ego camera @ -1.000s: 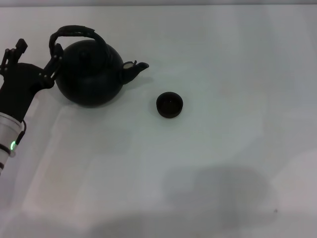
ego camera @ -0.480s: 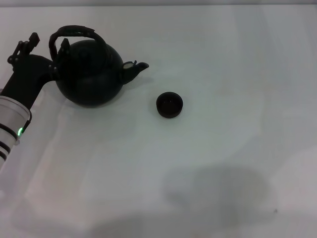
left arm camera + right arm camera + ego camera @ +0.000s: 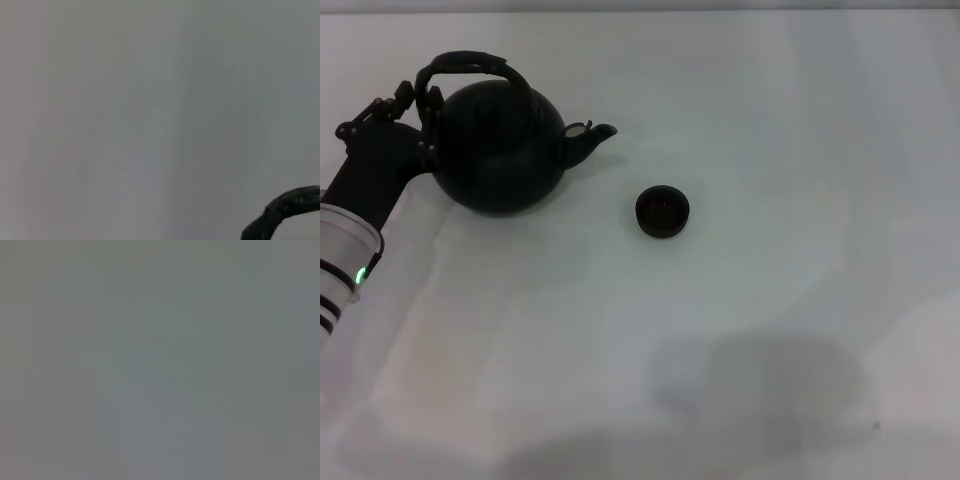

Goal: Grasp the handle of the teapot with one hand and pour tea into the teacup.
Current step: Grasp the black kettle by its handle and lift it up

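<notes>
teacup (image 3: 663, 211) sits alone on table (image 3: 740, 330), nothing poured yet. teapot (image 3: 500, 148) beyond it, standing upright, spout toward cup. left gripper (image 3: 418, 120) at near end of handle (image 3: 470, 66); can't tell if fingers closed. grasp, lift, pour all left. right arm unseen.

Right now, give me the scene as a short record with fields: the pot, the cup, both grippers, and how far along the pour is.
teapot: upright on the table, spout pointing toward the robot's right
handle: arched over the pot's top; its left end at the left gripper
teacup: upright, apart from the pot, to the right of the spout
left gripper: at the handle's left end; grip not clear
right gripper: not in view
pour: not begun
</notes>
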Motion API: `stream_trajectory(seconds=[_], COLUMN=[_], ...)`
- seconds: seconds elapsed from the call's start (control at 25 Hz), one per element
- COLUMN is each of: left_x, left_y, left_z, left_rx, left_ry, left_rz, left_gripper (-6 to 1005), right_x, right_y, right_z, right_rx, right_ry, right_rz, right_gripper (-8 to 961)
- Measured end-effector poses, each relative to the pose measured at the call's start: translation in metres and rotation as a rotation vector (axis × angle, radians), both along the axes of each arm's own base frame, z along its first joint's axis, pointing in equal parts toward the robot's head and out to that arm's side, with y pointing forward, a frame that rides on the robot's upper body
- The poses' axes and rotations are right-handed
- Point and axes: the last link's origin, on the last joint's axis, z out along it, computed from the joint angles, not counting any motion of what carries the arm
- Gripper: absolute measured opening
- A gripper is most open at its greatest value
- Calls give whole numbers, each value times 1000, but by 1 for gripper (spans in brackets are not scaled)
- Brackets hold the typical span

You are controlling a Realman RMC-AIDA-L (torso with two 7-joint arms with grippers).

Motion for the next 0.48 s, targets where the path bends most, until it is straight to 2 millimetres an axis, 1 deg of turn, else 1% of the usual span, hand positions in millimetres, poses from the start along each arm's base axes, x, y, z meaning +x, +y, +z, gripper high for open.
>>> stream_trajectory(seconds=[0.16, 0.4, 0.48], left_x=[0, 0, 0], left_y=[-1, 0, 2], left_z=[-1, 1, 1], left_rx=[-12, -4, 0], left_ry=[9, 6, 2], left_rz=[-10, -7, -6], left_gripper=[367, 127, 121], right_x=[0, 0, 1], right_y=[0, 0, -1], right_z=[-1, -1, -2], right_rx=[-1, -3, -3], right_ry=[2, 4, 5], right_rz=[-1, -2, -3], right_gripper=[824, 825, 825])
